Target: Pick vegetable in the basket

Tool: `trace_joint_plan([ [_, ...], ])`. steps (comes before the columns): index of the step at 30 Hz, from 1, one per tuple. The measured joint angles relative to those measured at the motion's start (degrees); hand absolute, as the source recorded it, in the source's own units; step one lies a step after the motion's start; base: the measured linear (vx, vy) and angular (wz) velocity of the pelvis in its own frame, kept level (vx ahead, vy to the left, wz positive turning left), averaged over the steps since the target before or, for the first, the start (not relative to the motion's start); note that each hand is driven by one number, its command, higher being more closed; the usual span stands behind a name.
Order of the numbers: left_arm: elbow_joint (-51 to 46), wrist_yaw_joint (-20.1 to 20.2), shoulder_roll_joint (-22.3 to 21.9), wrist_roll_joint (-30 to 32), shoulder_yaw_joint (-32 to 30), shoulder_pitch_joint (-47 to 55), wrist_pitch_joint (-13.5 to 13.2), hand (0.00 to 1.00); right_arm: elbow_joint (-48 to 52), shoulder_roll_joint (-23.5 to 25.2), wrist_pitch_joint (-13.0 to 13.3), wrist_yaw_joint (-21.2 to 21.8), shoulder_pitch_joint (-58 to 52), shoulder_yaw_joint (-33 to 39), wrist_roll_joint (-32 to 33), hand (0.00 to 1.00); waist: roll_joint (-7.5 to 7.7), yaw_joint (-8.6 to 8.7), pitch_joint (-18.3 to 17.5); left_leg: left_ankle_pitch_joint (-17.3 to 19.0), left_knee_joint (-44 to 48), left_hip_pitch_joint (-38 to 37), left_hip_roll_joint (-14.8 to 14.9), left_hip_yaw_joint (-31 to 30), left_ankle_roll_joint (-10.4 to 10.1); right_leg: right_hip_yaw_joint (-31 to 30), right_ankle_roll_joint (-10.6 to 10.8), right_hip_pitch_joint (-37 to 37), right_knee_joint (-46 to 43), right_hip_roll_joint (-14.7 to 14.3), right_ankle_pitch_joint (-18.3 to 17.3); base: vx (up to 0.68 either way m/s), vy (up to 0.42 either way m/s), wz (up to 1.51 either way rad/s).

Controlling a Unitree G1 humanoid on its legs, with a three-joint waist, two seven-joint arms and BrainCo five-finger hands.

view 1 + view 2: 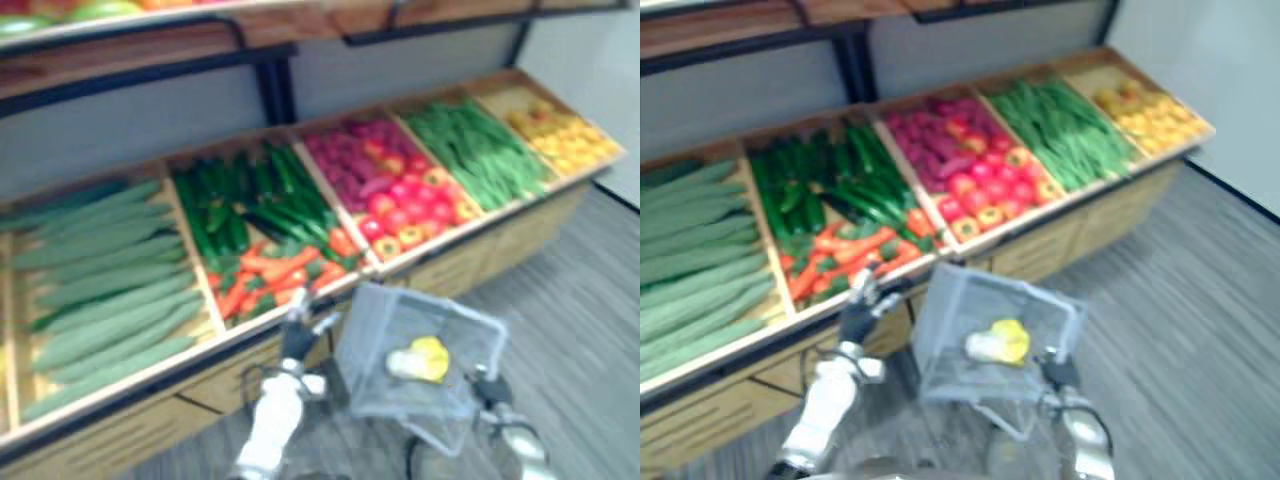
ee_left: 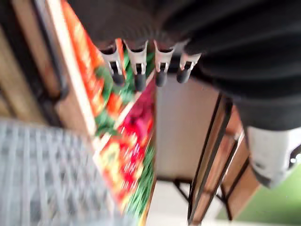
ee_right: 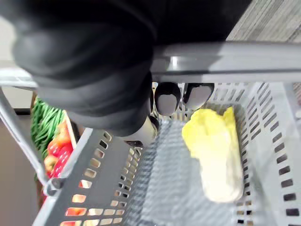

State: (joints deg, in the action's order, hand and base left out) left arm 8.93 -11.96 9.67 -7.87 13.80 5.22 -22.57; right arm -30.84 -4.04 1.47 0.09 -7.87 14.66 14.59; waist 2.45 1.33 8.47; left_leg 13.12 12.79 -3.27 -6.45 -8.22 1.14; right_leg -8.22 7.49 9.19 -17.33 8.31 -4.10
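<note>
A grey plastic basket hangs in front of the vegetable stand. My right hand is shut on its handle. Inside it lies a yellow-white cabbage, also seen as the cabbage from above. My left hand is raised at the stand's front edge, just below the carrots. Its fingers are straight and hold nothing. Behind the carrots lie dark green cucumbers.
The sloped wooden stand holds long pale green gourds at the left, round red and orange-yellow fruit, green beans and yellow produce at the right. A shelf runs above. Grey floor lies to the right.
</note>
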Motion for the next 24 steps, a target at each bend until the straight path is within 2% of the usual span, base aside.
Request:
trace_joint_plan([
  [1, -1.3, 0.7, -0.1, -0.5, -0.9, 0.1, -0.3, 0.00, -2.5, -0.6, 0.0, -0.5, 0.4, 1.1, 0.2, 1.00, -0.08, -0.15, -0.1, 0.9, 0.7, 0.0, 0.4, 0.1, -0.3, 0.9, 1.4, -0.8, 0.1, 0.6, -1.9, 0.25, -0.395, 1.19],
  [2, -5.0, 1.2, -1.1, -1.0, -2.3, 1.6, -0.4, 0.00, -7.3, -2.4, -0.6, -1.2, 1.5, 2.8, 0.6, 1.00, -2.17, -1.26, -0.6, 2.1, 2.0, 0.3, 3.5, 1.4, -1.7, 3.3, 0.0, -2.2, 1.7, -1.4, -1.1, 0.28, -0.380, 0.58],
  [3, -9.9, 1.6, -2.1, -1.0, -3.1, 3.3, -0.7, 0.00, -10.9, -4.2, -0.8, -1.5, 1.5, 3.1, 0.5, 1.00, -4.12, -2.70, -1.6, 2.0, 0.9, -0.2, 6.2, 3.3, -2.1, 4.8, -1.1, -3.9, 4.5, -3.2, -0.4, 0.28, -0.351, 0.32],
  [4, -12.2, 1.9, -2.5, -1.0, -3.4, 3.9, -1.0, 0.00, -12.8, -5.0, -0.9, -1.6, 1.6, 3.0, 0.3, 1.00, -4.76, -3.11, -2.0, 1.9, 0.0, -0.8, 7.2, 3.6, -2.4, 5.3, -1.6, -4.7, 5.7, -3.9, -0.1, 0.23, -0.304, 0.24],
  [5, -15.7, 2.1, -2.8, -1.0, -5.1, 4.6, -1.4, 0.00, -16.5, -6.3, -1.7, -1.4, 2.6, 3.0, -0.9, 1.00, -5.63, -3.26, -2.6, 0.8, -2.7, -2.4, 8.9, 4.3, -3.6, 6.5, -2.5, -6.9, 8.3, -5.2, 0.6, 0.14, -0.197, 0.19],
  [7, -16.7, 1.9, -2.7, -1.0, -7.8, 4.4, -1.9, 0.00, -19.7, -6.2, -2.0, -1.5, 3.3, 3.5, -1.1, 1.00, -6.20, -3.15, -3.0, 0.2, -4.2, -3.5, 10.2, 4.4, -4.2, 7.5, -3.3, -8.6, 10.4, -6.1, 1.1, 0.12, -0.184, 0.24],
  [9, -16.4, -0.2, -2.7, -0.7, -9.8, 3.8, -1.9, 0.00, -23.1, -6.2, -2.1, -1.4, 3.2, 4.9, -1.0, 1.00, -6.34, -3.01, -3.0, -0.5, -4.8, -3.6, 11.2, 6.5, -4.5, 9.0, -3.8, -9.7, 11.8, -6.3, 1.4, 0.06, -0.105, 0.36],
  [10, -15.6, -1.8, -2.5, -0.4, -10.1, 2.9, -1.9, 0.00, -24.6, -6.0, -2.2, -1.5, 2.7, 7.6, -0.3, 1.00, -6.31, -2.60, -3.0, -0.9, -4.7, -3.0, 11.9, 11.3, -4.4, 10.6, -3.9, -10.6, 12.7, -5.7, 1.6, 0.00, -0.032, 0.77],
  [12, -12.1, -4.0, -2.3, 1.4, -10.0, -0.6, -1.8, 0.00, -26.2, -6.6, -2.2, -2.0, 0.8, 12.1, 1.6, 1.00, -6.09, -0.41, -3.1, -2.2, -4.8, -2.9, 13.7, 22.3, -4.5, 14.6, -3.7, -12.1, 13.7, -4.0, 1.7, -0.01, -0.005, 0.95],
  [13, -11.2, -5.0, -2.1, 2.6, -10.0, -1.7, -1.6, 0.00, -26.4, -6.9, -2.2, -2.2, 0.4, 12.5, 1.8, 1.00, -6.05, 0.09, -3.1, -2.8, -5.1, -2.9, 13.7, 23.6, -4.6, 15.4, -3.4, -12.6, 14.3, -3.6, 1.9, -0.03, 0.037, 0.48],
  [15, -8.9, -8.2, -0.1, 5.7, -10.2, -4.8, 0.2, 0.00, -26.3, -7.4, -2.3, -2.1, -0.9, 12.9, 1.7, 1.00, -6.10, 0.21, -3.3, -4.0, -6.4, -3.1, 12.9, 24.7, -4.6, 15.6, -2.7, -13.7, 17.4, -3.2, 3.9, -0.16, 0.002, -0.05],
  [16, 0.9, -13.6, 6.0, 15.4, -10.3, -10.8, 14.4, 0.00, -26.3, -6.6, -2.7, 0.2, -3.2, 14.1, -0.3, 1.00, -4.38, 2.64, -3.6, -8.2, -12.7, -5.2, 12.3, 26.7, -5.6, 15.6, -2.8, -15.3, 23.4, -3.6, 7.8, -0.26, -0.098, -0.25],
  [19, 0.9, -13.7, 6.4, 15.5, -10.3, -10.8, 14.4, 0.00, -26.1, -6.6, -2.7, 0.2, -3.1, 14.1, -0.8, 1.00, -4.10, 2.99, -3.4, -8.3, -12.8, -5.3, 13.0, 27.2, -6.0, 15.9, -2.8, -15.3, 23.4, -4.1, 7.7, -0.09, -0.069, -0.11],
  [21, 5.8, -13.9, 7.6, 15.9, -10.0, -13.9, 13.9, 0.00, -25.5, -6.6, -2.7, 0.4, -3.4, 14.2, -0.8, 1.00, -4.24, 3.14, -2.9, -8.2, -12.7, -5.3, 13.7, 29.0, -6.6, 15.7, -2.6, -14.8, 23.7, -4.5, 7.5, -0.04, -0.046, -0.06],
  [22, 13.7, -14.0, 10.1, 17.1, -8.8, -18.7, 15.1, 0.00, -25.1, -6.5, -2.4, 0.5, -3.1, 13.9, -0.9, 1.00, -4.31, 3.22, -2.9, -8.7, -12.7, -4.0, 14.2, 30.7, -7.0, 15.6, -2.8, -13.3, 23.6, -4.5, 7.5, -0.04, -0.052, -0.09],
  [24, 21.5, -13.9, 14.1, 21.0, -7.4, -24.5, 19.4, 0.00, -25.1, -6.6, -1.9, 0.7, -1.2, 13.4, -0.9, 1.00, -4.08, 3.87, -1.6, -9.5, -12.8, -2.5, 14.7, 33.3, -7.2, 15.5, -2.7, -10.9, 23.3, -4.5, 8.5, 0.01, -0.054, -0.20],
])
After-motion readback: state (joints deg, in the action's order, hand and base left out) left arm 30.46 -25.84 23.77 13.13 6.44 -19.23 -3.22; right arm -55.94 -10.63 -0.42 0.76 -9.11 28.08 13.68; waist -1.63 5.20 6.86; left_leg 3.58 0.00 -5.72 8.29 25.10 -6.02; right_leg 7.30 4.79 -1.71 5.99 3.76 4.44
